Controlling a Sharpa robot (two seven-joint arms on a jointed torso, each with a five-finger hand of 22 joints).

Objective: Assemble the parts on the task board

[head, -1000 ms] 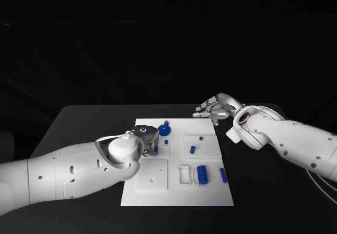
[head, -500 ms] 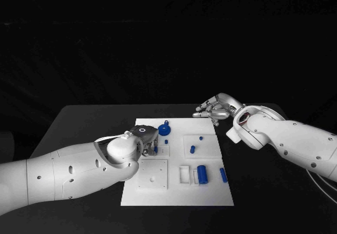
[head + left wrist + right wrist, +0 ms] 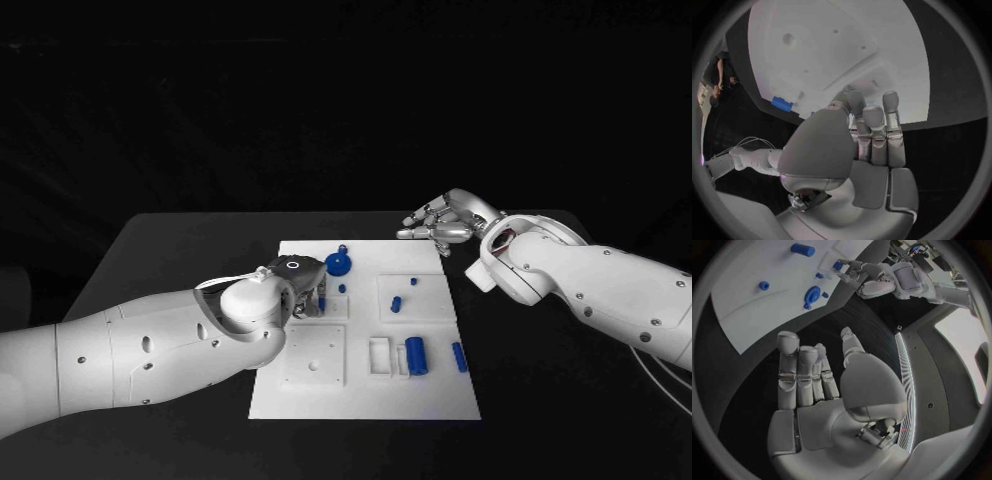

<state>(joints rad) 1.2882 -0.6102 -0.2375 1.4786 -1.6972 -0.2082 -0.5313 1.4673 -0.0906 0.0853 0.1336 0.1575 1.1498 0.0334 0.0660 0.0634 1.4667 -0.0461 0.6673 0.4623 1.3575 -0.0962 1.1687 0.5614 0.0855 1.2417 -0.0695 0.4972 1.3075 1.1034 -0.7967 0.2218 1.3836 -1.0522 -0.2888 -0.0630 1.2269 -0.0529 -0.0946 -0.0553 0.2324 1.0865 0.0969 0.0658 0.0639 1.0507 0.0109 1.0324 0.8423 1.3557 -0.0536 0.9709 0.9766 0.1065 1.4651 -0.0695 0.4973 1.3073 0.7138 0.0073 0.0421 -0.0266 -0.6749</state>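
The white task board lies mid-table. My left hand hovers over its left middle, and its fingertips pinch a small blue peg above a raised white block. In the left wrist view that hand has thumb and fingers drawn together over the board, hiding the peg. My right hand floats off the board's far right corner with its fingers apart and nothing in it; the right wrist view shows the same hand. A round blue knob stands just beyond the left hand.
Several more blue parts sit on the board: a thick cylinder beside a white slot, a bar near the right edge, and short pegs. Black table surrounds the board.
The left hand has stayed in place with the small blue peg at its fingertips. The right hand has barely moved.
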